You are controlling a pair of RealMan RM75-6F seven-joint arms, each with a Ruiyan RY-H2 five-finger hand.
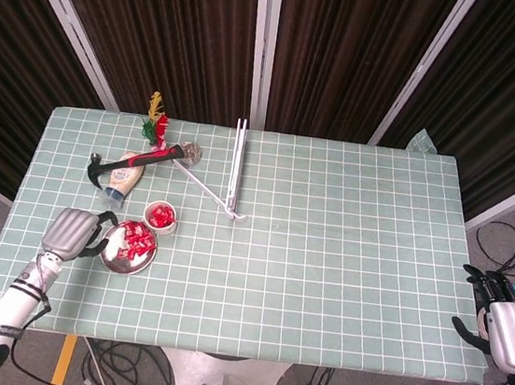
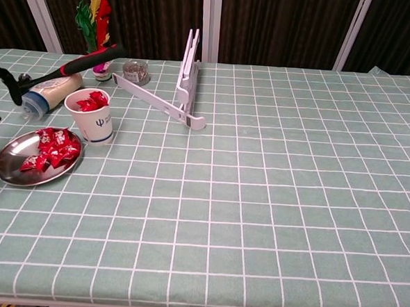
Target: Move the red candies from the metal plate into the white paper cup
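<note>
A round metal plate (image 1: 115, 265) (image 2: 8, 176) near the table's left edge holds several red candies (image 1: 136, 241) (image 2: 49, 147). Just behind it stands the white paper cup (image 1: 159, 226) (image 2: 95, 127), with red candies showing inside. In the head view my left hand (image 1: 72, 232) hovers left of the plate, fingers apart and empty, apart from the cup. The chest view catches only dark fingertips at its left edge. My right hand (image 1: 506, 332) hangs off the table's right end, holding nothing.
Behind the cup lie a black-and-red hammer (image 1: 134, 161) (image 2: 78, 62) and a bottle on its side (image 1: 126, 179) (image 2: 52, 88). A feathered toy (image 1: 156, 124) (image 2: 94, 14), a small round tin (image 1: 190, 153) (image 2: 135, 71) and a white folding stand (image 1: 231, 175) (image 2: 185, 83) sit further back.
</note>
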